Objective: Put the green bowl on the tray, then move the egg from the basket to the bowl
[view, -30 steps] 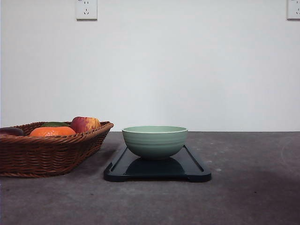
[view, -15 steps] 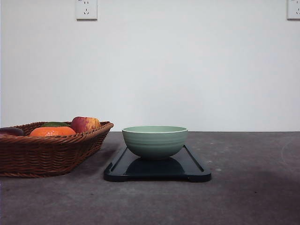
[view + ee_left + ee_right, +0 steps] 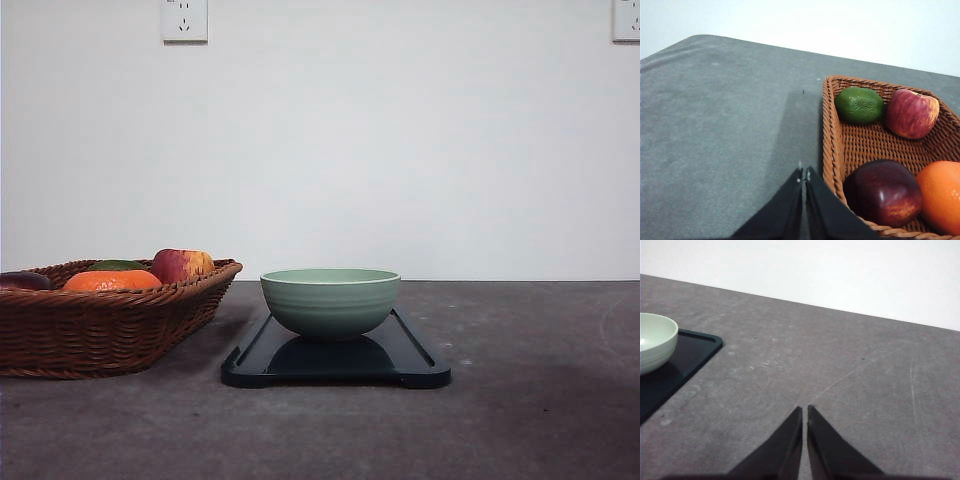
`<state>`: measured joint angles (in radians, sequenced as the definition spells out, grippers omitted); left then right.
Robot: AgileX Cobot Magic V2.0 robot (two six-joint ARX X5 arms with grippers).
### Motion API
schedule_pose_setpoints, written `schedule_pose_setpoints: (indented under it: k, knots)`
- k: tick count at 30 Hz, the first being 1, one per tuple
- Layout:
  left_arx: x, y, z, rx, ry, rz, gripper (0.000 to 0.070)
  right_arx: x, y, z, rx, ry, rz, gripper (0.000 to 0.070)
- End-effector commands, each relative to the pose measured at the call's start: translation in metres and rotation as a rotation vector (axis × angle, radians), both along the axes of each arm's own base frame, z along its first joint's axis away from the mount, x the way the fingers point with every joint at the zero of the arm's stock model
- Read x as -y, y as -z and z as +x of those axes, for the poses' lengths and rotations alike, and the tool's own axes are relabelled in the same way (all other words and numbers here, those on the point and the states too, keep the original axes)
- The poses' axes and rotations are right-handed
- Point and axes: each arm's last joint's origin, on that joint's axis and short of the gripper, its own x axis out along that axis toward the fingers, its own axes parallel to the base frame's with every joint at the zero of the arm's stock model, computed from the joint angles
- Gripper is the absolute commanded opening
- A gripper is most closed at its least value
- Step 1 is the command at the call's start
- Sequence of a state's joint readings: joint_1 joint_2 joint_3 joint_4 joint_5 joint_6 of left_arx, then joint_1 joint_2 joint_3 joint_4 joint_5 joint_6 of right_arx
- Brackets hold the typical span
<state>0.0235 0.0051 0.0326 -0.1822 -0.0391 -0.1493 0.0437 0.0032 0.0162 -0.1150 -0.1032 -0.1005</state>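
Across the last second we see nothing shift in the front view: the green bowl (image 3: 330,301) sits upright on the tray (image 3: 412,362) in all 3 frames, and the basket (image 3: 110,325) with its fruit stays where it was, just left of the tray on the table (image 3: 540,400). So the first half of the task looks done, and the pause suggests we are between steps.

Our left hand (image 3: 803,176) is clenched on nothing, its tips pressed together, hanging over bare table just outside the basket's woven rim. In the left wrist view the basket holds a green lime (image 3: 859,105), a red-yellow apple (image 3: 911,113), a dark red apple (image 3: 883,192) and an orange (image 3: 941,197). We cannot find the egg among them; it may lie in a part of the basket outside this view or behind the larger fruit.

Our right hand (image 3: 804,412) is also clenched and empty, over open table well to the side of the tray, with the bowl's rim at the edge of its view.

We judge the next step to be the egg transfer. That calls for the left hand to release its fingers and move over the basket, and first for the egg to be located.
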Motion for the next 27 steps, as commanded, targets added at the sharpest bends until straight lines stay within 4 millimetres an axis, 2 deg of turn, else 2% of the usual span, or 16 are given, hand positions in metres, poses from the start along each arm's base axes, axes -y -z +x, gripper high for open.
schedule_pose_setpoints:
  k: [1,27]
  knots:
    - [-0.0002,0.0069,0.0008,-0.022,-0.002,0.005,0.0000,0.0000,0.0005,0.0003,0.005,0.000,0.004,0.0007]
    - [-0.0002,0.0068,0.0008,-0.022,-0.002,0.005,0.0000,0.0000,0.0005,0.0003,0.005,0.000,0.004,0.0007]
